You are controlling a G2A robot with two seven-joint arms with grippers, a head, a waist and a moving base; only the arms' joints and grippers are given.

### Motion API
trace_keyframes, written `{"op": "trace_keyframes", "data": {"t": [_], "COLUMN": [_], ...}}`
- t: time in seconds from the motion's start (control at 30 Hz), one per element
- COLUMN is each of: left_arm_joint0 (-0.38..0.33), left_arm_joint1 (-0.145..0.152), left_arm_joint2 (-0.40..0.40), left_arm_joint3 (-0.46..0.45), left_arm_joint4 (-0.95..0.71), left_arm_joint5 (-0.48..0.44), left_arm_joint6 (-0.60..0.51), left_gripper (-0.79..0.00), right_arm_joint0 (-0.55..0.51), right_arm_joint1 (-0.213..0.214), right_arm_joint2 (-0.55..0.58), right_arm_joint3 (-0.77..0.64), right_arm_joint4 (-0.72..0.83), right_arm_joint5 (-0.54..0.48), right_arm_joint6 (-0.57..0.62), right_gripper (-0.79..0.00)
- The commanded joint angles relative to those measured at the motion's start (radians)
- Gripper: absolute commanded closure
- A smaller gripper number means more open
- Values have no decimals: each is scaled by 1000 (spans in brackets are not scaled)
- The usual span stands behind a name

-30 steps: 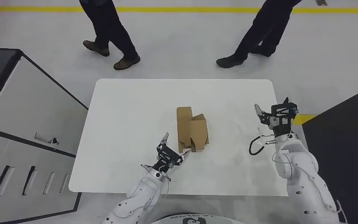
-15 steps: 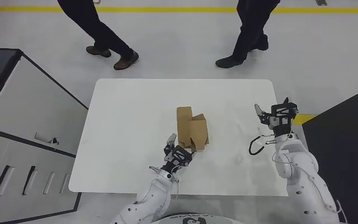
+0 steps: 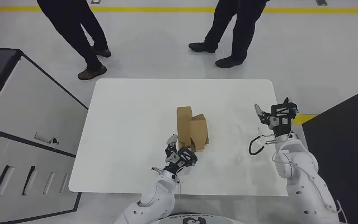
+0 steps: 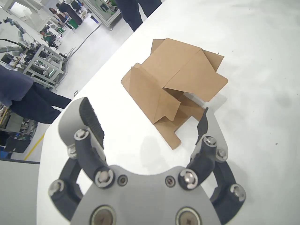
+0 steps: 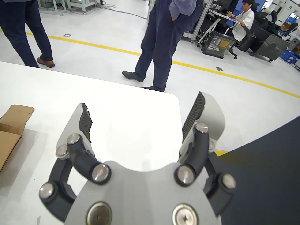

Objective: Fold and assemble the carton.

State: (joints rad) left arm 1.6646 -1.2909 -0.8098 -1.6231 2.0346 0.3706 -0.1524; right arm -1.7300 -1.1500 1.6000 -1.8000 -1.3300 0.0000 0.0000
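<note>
1. One brown carton (image 3: 192, 133) lies near the middle of the white table (image 3: 128, 123), part-folded. Several panels stand tilted, and flat flaps spread at the end nearest the robot.
2. Handling, by judgement: thin board, light, stiff across each panel but ready to hinge at its creases. It will likely skid on the smooth top if pushed from one side only, and a hard pinch would crush an edge.
3. Best hold, by judgement: a free flap edge close to its crease, with the base braced by the other arm.
4. Left gripper (image 3: 178, 154) sits low just beside the carton's near end, jaws spread wide with nothing between them. One fingertip (image 4: 203, 120) is right at the bottom flap; I cannot tell if it touches.
5. Right gripper (image 3: 273, 110) hangs at the table's right edge, well apart from the carton, its jaws likewise wide and empty.
</note>
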Motion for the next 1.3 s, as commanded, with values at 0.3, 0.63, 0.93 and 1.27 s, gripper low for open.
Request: {"op": "trace_keyframes", "data": {"t": [0.3,0.63,0.93,1.27], "left_arm_joint0": [-72,-98,-112,-141], "left_arm_joint1": [-46,-75,-91,-115], "left_arm_joint2": [72,84,89,88], "left_arm_joint3": [105,152,191,230], "left_arm_joint4": [39,35,64,39], "left_arm_joint5": [80,130,126,142], "left_arm_joint6": [-58,-86,-109,-106], "left_gripper": [-785,-542,-511,-329], "right_arm_joint0": [0,0,0,0], "right_arm_joint1": [0,0,0,0], "right_arm_joint2": [0,0,0,0], "right_arm_joint3": [0,0,0,0], "right_arm_joint4": [0,0,0,0], "right_arm_joint5": [0,0,0,0], "right_arm_joint6": [0,0,0,0], "right_gripper": [-785,-785,-785,-785]}}
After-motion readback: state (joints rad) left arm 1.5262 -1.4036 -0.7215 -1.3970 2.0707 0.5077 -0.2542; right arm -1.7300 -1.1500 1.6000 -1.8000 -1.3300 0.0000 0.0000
